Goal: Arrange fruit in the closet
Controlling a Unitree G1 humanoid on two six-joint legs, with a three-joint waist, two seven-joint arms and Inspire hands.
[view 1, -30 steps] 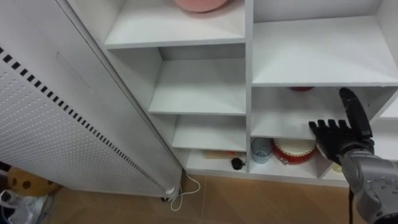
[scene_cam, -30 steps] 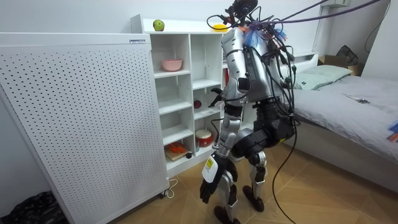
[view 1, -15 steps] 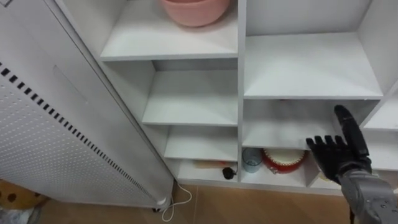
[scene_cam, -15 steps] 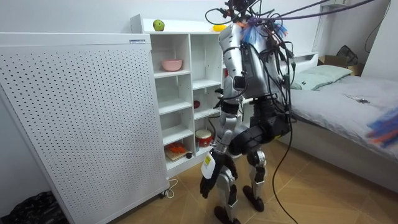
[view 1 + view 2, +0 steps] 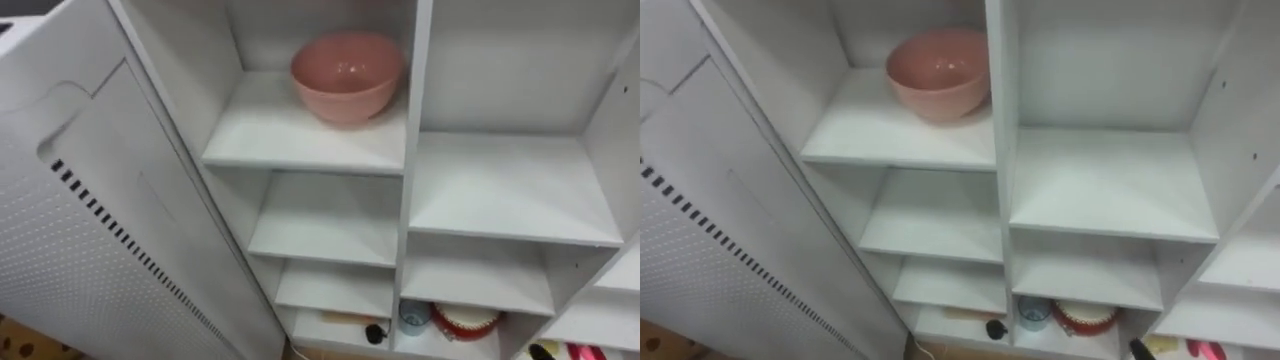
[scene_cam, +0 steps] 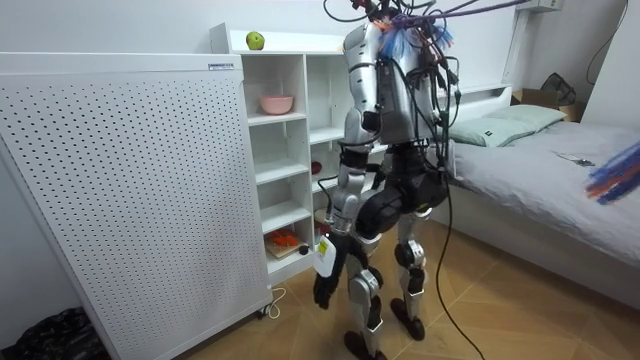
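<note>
Green apple [image 6: 255,40] rests on the closet's [image 6: 304,120] top, near the room view's left end. One robot hand [image 6: 321,288] hangs low before the bottom shelves; whether its fingers are open or curled cannot be told. A high, squared reach seems needed, then lowering beside the pink bowl [image 5: 347,76].

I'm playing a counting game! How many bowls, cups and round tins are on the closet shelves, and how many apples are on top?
Pink bowl: 1
Light blue cup: 1
Red round tin: 1
Green apple: 1
Total: 4
</note>
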